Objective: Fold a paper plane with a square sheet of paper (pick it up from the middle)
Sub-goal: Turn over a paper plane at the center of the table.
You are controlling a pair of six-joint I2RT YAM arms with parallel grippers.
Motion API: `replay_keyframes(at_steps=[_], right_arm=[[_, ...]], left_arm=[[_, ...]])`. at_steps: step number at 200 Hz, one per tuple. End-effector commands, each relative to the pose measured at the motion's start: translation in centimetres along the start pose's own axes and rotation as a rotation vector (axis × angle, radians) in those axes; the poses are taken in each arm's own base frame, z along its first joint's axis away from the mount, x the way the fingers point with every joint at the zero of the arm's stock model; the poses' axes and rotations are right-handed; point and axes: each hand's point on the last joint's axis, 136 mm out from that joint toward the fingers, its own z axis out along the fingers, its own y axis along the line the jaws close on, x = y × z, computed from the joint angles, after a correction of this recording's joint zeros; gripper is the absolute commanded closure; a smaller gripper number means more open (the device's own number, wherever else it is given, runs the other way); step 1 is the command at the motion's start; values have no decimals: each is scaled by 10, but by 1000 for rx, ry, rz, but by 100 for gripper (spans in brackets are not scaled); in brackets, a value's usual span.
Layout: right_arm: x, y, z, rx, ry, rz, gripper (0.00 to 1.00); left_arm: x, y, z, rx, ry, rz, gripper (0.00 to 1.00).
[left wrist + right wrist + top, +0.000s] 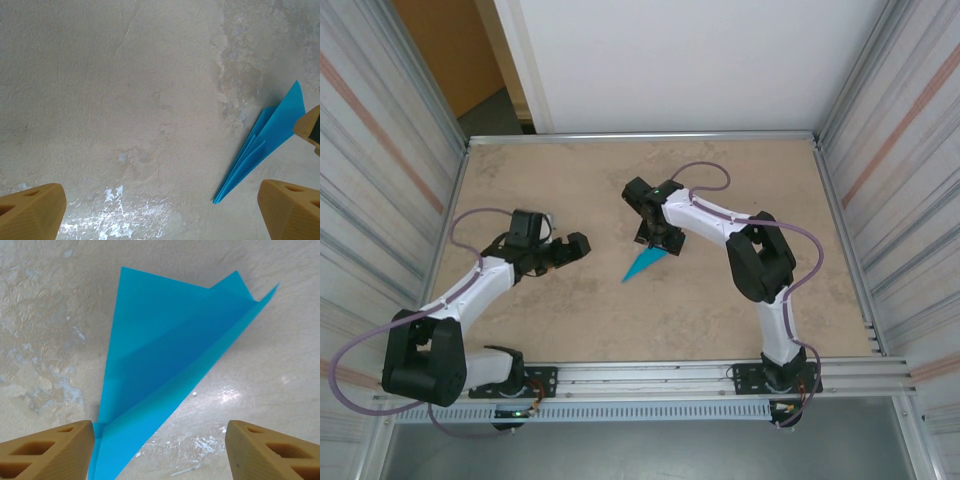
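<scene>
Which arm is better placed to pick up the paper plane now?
Right. The right gripper hangs open over the paper plane, straddling its wide end. The left gripper is open too, but off to the side, clear of the plane.

Left tool (578, 246), right tool (658, 244), both spread

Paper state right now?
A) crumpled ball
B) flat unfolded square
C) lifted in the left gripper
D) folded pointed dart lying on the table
D: the paper plane lies on the table as a narrow pointed dart with layered folds, under the open right gripper.
</scene>
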Motion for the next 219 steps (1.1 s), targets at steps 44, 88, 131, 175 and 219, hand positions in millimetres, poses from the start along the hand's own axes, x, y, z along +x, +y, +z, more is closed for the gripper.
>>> replay_keyframes(at_steps=[44,88,131,175,219], right_arm=[[5,-9,-3,47,14,71,35],[2,1,1,3,29,31,30],[-1,-3,5,16,35,29,26],[7,-10,1,32,54,37,32],[15,-13,0,27,86,51,41]], left_arm=[[2,-3,1,28,16,6,2],[3,-4,2,35,23,1,1],[2,-7,5,46,37,-4,1],[3,-7,9,50,47,-7,1],[4,-7,10,52,53,-9,1]])
